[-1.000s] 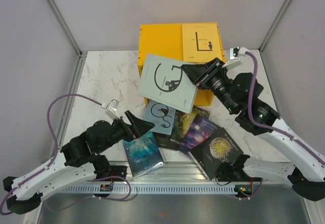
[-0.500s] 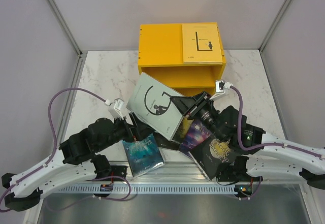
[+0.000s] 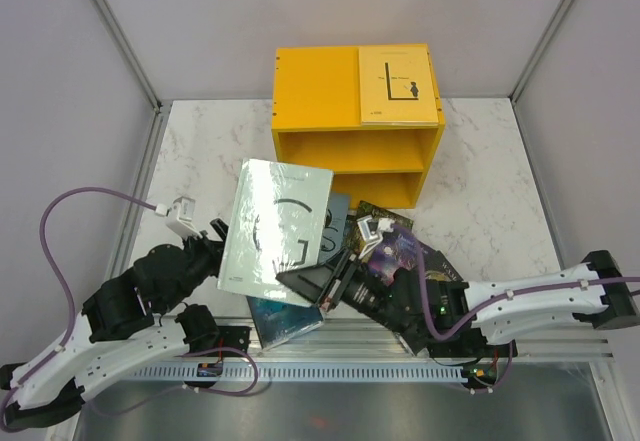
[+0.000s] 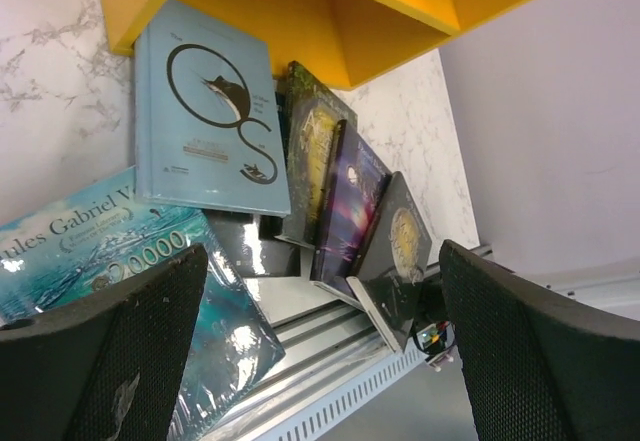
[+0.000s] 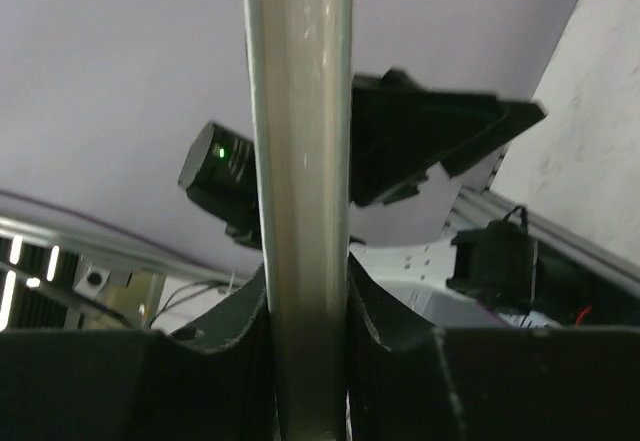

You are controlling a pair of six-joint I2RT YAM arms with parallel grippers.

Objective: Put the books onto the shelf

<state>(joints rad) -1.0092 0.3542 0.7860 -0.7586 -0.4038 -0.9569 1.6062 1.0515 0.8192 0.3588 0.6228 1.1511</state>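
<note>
My right gripper (image 3: pixel 300 283) is shut on the near edge of the grey book with a big "G" (image 3: pixel 275 229) and holds it tilted in the air over the table's near left. In the right wrist view the book's edge (image 5: pixel 298 141) runs up between the closed fingers (image 5: pixel 305 301). My left gripper (image 4: pixel 320 361) stands open with nothing in it, just left of and partly hidden behind that book (image 3: pixel 212 244). Below lie a pale blue book (image 4: pixel 205 111), an ocean-cover book (image 4: pixel 90 251) and dark-cover books (image 4: pixel 350 201). The yellow shelf (image 3: pixel 355 111) stands at the back, a yellow book (image 3: pixel 398 84) lying on its top.
The loose books fan out in front of the shelf (image 3: pixel 385 251) down to the metal rail at the table's near edge (image 3: pixel 340 366). Grey walls close off both sides and the back. Marble tabletop (image 3: pixel 480 201) shows right of the shelf.
The right arm has swung the grey book from in front of the shelf down toward the near left. The left arm has drawn back to the left, still open.
</note>
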